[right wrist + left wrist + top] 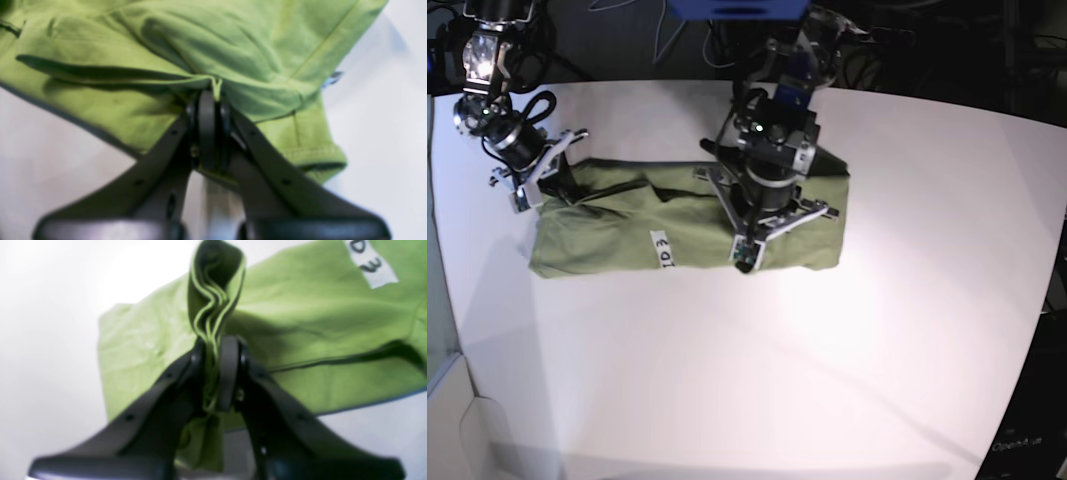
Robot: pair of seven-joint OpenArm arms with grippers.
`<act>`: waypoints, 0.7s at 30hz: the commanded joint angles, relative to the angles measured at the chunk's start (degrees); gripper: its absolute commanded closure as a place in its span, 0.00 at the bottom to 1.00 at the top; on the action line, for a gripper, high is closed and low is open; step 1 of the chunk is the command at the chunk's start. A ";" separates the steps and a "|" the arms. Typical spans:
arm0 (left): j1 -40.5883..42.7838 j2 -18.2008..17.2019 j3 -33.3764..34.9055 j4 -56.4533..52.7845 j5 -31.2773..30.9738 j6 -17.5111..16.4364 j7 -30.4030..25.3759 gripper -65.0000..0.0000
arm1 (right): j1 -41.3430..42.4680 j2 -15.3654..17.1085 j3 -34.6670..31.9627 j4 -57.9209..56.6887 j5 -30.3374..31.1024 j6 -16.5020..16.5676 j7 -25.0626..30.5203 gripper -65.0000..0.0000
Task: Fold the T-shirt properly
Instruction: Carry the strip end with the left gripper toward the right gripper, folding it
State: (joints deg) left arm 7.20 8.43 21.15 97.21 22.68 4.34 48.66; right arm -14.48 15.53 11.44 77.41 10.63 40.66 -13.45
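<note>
The olive-green T-shirt (617,235) lies folded in a long band on the white table (827,350), its white tag (663,250) facing up near the front edge. My left gripper (217,350) is shut on a bunch of stacked fabric folds that stand up between its fingers. The shirt (317,333) and tag (372,263) lie beyond it. In the base view this gripper (765,200) is over the shirt's right part. My right gripper (211,100) is shut on a fold of the shirt (233,40) beside a sleeve hem (317,156). In the base view it (557,180) is at the shirt's left end.
Dark cables and equipment (727,30) lie behind the table's far edge. The table's left edge (447,300) runs close to my right arm. Bare white tabletop stretches in front of and to the right of the shirt.
</note>
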 commanded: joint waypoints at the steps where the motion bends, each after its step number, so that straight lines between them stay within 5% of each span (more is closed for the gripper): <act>1: -1.44 0.57 0.17 0.95 -0.57 0.36 -1.50 0.96 | -1.21 -0.10 -0.67 -1.05 -5.84 -0.66 -8.48 0.99; 6: -2.50 0.57 0.52 0.95 -3.91 5.73 -1.41 0.96 | -1.30 -0.10 -0.67 -1.05 -5.84 -0.66 -8.48 0.99; 21: -2.67 0.57 3.51 -3.01 -5.14 6.08 -1.41 0.96 | -1.12 -4.41 -0.32 -0.88 -15.69 -0.66 -8.04 0.99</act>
State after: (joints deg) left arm 5.39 8.27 24.53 93.36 17.28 10.35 48.49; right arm -14.15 11.57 11.90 77.95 2.90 39.16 -9.91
